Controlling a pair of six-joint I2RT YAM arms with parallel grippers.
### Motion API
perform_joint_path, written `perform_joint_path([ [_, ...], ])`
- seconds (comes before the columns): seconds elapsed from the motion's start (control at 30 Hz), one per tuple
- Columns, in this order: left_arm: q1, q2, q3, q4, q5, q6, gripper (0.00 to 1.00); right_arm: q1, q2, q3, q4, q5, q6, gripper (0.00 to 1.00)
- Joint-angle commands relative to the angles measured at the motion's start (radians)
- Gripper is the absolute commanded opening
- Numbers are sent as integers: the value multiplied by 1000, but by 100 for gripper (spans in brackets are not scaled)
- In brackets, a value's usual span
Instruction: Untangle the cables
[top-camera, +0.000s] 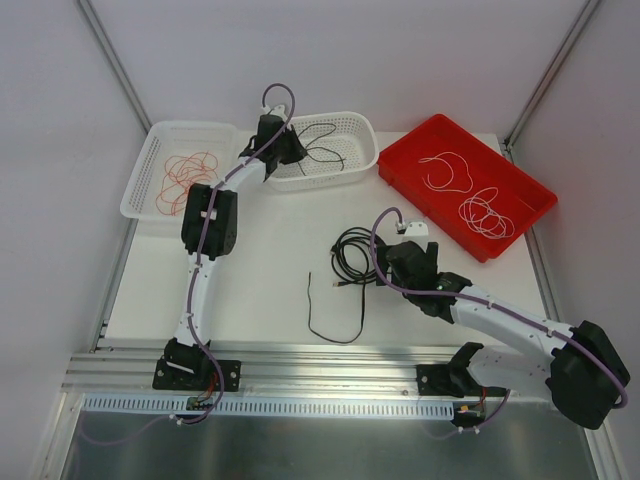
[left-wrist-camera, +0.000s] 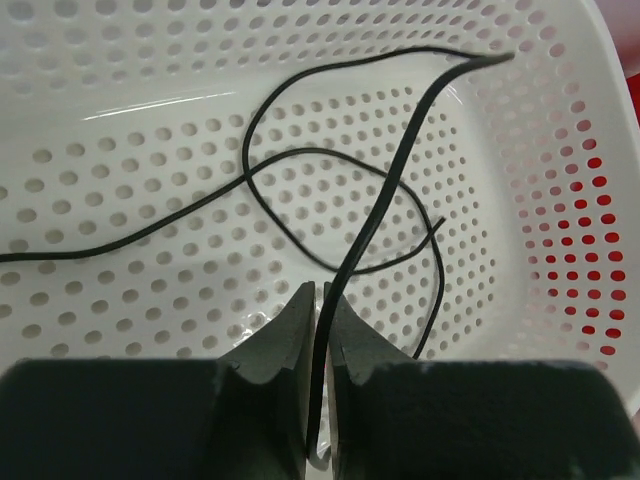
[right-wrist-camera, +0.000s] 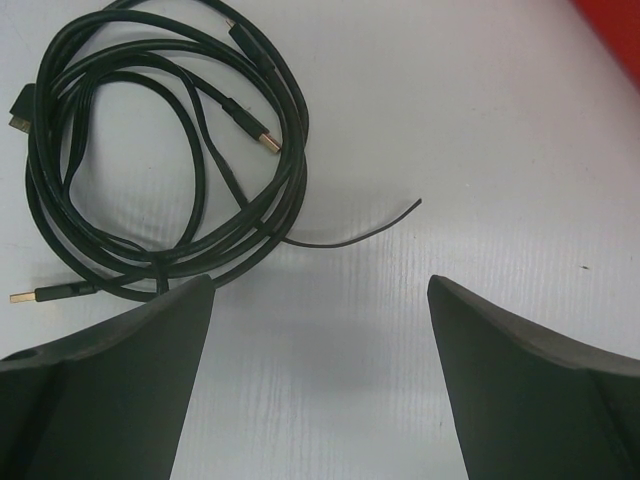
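Observation:
My left gripper (left-wrist-camera: 322, 292) is shut on a thin black wire (left-wrist-camera: 400, 160) whose loops lie in the white perforated basket (left-wrist-camera: 120, 70). In the top view this gripper (top-camera: 296, 150) sits at the basket's left end, over its wire (top-camera: 325, 152). My right gripper (right-wrist-camera: 320, 285) is open and empty just above the table, next to a coil of thicker black cords (right-wrist-camera: 150, 150) with gold plugs. A thin black wire (right-wrist-camera: 350, 238) ends in front of it. In the top view the right gripper (top-camera: 384, 262) is beside the coil (top-camera: 350, 255).
A loose thin black wire (top-camera: 335, 322) lies on the table near the front. Red-orange wires (top-camera: 185, 175) lie in the left white basket (top-camera: 140, 190). White wires (top-camera: 480, 205) lie in the red tray (top-camera: 430, 200) at the back right.

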Motion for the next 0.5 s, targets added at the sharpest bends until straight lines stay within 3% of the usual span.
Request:
perform_joint_path([
  [0.0, 11, -65, 6, 6, -24, -72, 9, -6, 6, 41, 34, -8, -5, 92],
  [0.07, 11, -67, 5, 0, -31, -66, 11, -6, 7, 46, 27, -10, -4, 92],
  [0.17, 15, -82, 0, -13, -44, -52, 26, -4, 7, 53, 13, -10, -4, 92],
  [0.47, 18, -275, -78, -14, -156, 28, 84, -4, -22, 75, -27, -18, 7, 91],
])
